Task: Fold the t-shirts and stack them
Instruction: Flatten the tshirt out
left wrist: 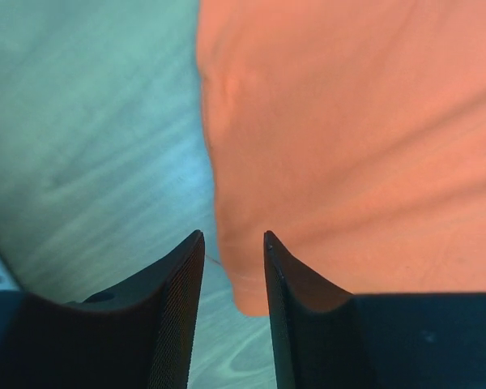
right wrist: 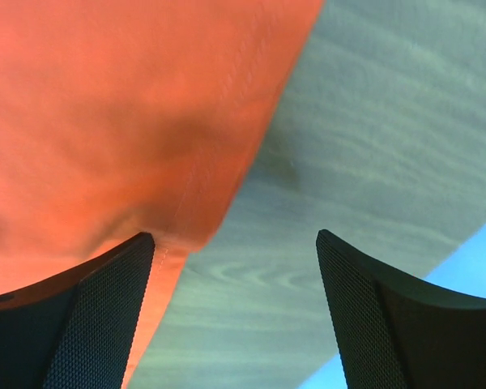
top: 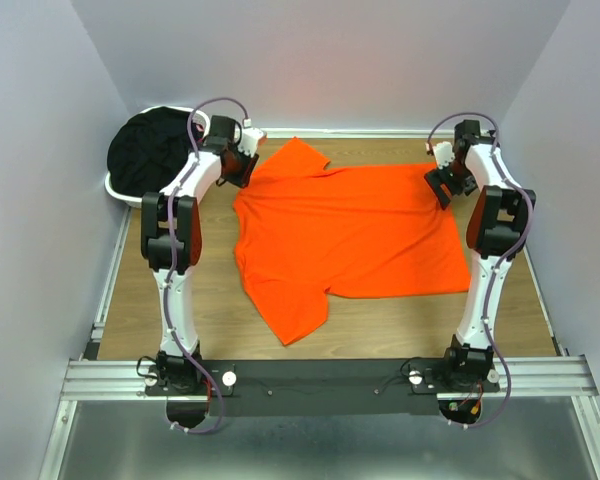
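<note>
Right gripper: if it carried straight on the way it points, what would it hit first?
Probably the wooden table, just beside the orange shirt's corner. The open right gripper straddles that hem edge, so one finger may touch cloth first; depth is unclear.

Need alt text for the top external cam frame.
An orange t-shirt lies spread flat on a wooden table. The left end effector and right end effector are at its far corners, one on each side. Black cloth fills a white basket at far left.
</note>
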You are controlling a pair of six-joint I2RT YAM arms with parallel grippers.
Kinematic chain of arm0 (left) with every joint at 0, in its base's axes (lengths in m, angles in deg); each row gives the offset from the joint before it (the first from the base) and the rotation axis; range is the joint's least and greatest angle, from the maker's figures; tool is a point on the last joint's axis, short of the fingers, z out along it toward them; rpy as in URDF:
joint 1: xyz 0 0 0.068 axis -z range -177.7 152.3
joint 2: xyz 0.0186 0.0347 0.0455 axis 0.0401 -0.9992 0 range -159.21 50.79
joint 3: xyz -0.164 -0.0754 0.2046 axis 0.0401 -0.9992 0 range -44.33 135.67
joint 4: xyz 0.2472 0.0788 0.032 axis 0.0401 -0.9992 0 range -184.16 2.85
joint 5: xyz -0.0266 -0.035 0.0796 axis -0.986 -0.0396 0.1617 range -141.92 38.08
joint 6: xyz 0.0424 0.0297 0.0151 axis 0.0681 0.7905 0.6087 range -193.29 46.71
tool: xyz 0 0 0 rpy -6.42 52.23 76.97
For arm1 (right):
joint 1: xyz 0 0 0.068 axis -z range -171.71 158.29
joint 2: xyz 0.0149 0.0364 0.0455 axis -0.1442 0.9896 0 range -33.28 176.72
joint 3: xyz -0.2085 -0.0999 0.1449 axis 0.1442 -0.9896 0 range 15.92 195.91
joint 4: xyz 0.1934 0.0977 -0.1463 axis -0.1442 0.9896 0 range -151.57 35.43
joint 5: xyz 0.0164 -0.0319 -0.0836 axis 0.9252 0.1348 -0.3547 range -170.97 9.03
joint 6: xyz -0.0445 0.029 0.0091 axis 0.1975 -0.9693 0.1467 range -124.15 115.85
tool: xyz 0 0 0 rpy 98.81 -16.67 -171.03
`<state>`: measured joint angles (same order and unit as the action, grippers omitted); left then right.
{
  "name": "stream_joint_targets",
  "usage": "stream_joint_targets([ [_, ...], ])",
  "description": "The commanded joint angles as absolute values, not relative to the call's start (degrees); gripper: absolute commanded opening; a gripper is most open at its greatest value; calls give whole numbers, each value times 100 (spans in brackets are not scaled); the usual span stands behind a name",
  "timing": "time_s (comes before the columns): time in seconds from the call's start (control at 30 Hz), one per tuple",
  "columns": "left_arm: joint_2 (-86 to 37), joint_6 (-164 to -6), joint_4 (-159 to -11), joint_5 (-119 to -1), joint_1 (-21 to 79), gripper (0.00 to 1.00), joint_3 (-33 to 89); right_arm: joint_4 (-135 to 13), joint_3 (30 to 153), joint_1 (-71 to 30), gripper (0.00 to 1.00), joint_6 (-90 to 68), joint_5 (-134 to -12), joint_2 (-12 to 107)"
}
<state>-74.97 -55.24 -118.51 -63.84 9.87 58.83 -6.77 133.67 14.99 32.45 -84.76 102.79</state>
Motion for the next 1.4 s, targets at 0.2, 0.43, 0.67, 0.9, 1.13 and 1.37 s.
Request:
stream_joint_targets([
  [0.2, -7919, -5737, -12134, -7363, 977, 48, 8248, -989, 14396, 1726, 89, 2477, -6947, 10487],
  [0.43, -8150, -5624, -12073, -7520, 1091, 48, 8313, -937, 14126, 1778, 89, 2564, -6990, 10471],
  [0.67, -6498, -4887, -11844, -7670, 1091, 48, 5916, -542, 12194, 1892, 84, 3476, -6910, 8908],
  [0.9, -4978, -3667, -12573, -7943, 1100, 46, 3867, -85, 9855, 1910, 63, 4383, -7376, 7272],
  [1.13, -3432, -2715, -13128, -7277, 2194, 43, 1847, 66, 8720, 1919, 55, 4718, -7684, 6990],
  [1.37, -2963, -3030, -12373, -6476, 4006, 42, 868, -347, 8316, 1919, 52, 4551, -7789, 7121],
])
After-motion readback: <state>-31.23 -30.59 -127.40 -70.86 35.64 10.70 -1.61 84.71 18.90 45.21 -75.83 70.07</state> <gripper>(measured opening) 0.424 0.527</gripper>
